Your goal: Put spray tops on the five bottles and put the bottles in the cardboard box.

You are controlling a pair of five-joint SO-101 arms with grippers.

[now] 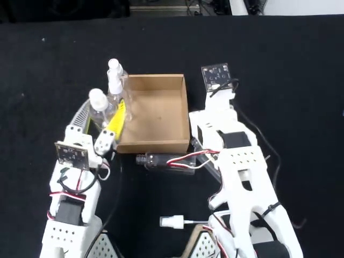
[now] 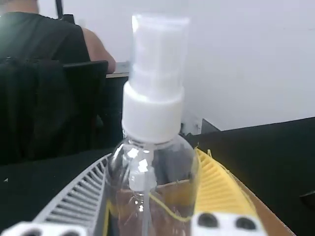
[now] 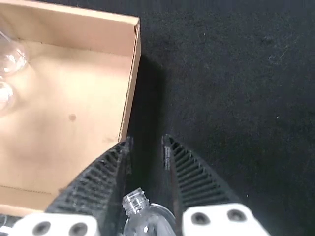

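— Black surface all round; what's on it?
— A cardboard box (image 1: 153,146) mid-scene. Two capped bottles stand at its far left corner, and a loose spray top (image 1: 173,221) lies on the near side between the arm bases.
— And the arms?
— The left arm (image 1: 75,141) is just left of the box, its jaws clamped on a topped bottle (image 1: 99,102) held upright. The right arm (image 1: 242,161) slants along the box's right wall, jaws closed on an uncapped bottle (image 3: 140,211).

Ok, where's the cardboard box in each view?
High view: cardboard box at centre, between the arms.
Left wrist view: box edge behind the yellow gripper finger.
Right wrist view: box interior and wall beside the right gripper.
Shared landmark: black table.
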